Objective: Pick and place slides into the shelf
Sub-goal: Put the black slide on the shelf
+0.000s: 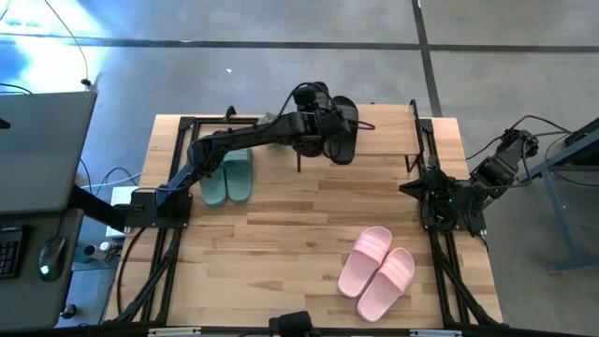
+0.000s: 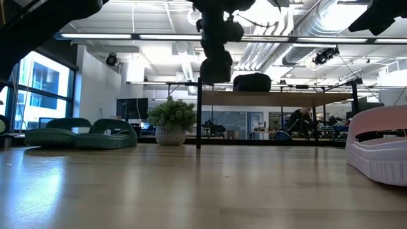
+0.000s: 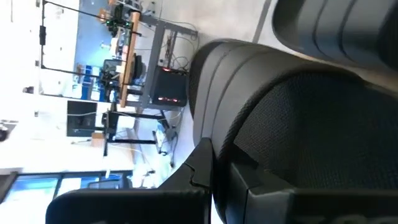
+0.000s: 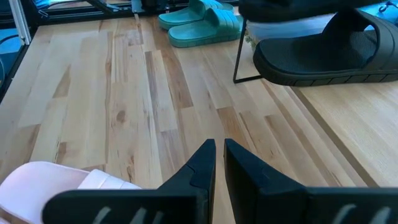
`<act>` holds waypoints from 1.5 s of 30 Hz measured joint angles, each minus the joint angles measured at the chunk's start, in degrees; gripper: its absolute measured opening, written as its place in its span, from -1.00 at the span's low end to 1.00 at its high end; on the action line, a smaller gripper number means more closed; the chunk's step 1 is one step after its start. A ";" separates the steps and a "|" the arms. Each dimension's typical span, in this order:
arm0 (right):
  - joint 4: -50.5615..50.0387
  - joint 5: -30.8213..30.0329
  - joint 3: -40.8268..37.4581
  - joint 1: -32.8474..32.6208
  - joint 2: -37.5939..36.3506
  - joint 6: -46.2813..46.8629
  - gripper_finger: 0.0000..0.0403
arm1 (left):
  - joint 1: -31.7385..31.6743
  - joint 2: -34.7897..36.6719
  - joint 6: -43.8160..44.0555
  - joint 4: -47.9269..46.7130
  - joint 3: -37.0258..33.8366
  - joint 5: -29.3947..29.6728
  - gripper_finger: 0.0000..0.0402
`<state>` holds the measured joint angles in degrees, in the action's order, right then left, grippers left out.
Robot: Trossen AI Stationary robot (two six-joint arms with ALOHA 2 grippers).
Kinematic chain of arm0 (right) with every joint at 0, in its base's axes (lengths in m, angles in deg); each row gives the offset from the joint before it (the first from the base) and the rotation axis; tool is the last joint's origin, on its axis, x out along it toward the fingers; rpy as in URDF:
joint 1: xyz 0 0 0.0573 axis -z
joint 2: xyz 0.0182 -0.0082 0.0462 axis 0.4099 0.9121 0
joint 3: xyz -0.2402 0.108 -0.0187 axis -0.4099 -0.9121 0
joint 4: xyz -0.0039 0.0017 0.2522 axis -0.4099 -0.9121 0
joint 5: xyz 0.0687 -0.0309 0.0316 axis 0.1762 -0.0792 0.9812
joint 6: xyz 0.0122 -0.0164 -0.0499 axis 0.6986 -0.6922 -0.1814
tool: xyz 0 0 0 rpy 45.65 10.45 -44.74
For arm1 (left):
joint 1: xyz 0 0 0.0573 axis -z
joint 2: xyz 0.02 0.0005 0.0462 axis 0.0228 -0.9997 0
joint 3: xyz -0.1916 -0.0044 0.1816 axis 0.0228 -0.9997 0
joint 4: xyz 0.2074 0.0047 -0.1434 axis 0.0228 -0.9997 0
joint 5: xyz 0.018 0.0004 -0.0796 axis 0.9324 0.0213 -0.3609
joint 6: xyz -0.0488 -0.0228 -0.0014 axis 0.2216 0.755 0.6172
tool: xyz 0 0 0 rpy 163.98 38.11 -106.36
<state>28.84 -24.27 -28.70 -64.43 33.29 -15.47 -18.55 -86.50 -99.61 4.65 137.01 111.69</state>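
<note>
One black slide lies on the shelf's board (image 1: pixel 384 140) at the table's far side. In the low view one black slide (image 2: pixel 252 81) sits on the plank (image 2: pixel 286 98). My left gripper (image 1: pixel 325 129) is shut just above the shelf's left end, beside the black slide on the board. The teal pair (image 1: pixel 227 178) lies flat on the table at the far left. The pink pair (image 1: pixel 377 271) lies at the near right. My right gripper (image 4: pixel 219 155) is shut and empty, raised at the table's right edge. My left gripper (image 3: pixel 217 163) is shut with its fingertips right at the wide strap (image 3: pixel 249 106) of the nearer black slide. That slide hangs in my left gripper above the shelf board (image 4: pixel 348 118).
A small green potted plant (image 2: pixel 170 121) stands behind the shelf's left post (image 2: pixel 199 121). Thin black shelf posts (image 1: pixel 413 140) rise at the far right. Bare wood lies between the teal pair and the pink pair (image 4: pixel 50 180).
</note>
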 joint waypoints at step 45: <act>-0.40 0.02 0.02 0.02 -0.02 0.44 -0.88 | -0.37 -4.44 4.90 0.86 0.02 -3.74 -1.00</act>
<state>28.44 -24.24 -28.68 -64.41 33.26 -15.03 -18.92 -90.94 -94.72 5.51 137.03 107.95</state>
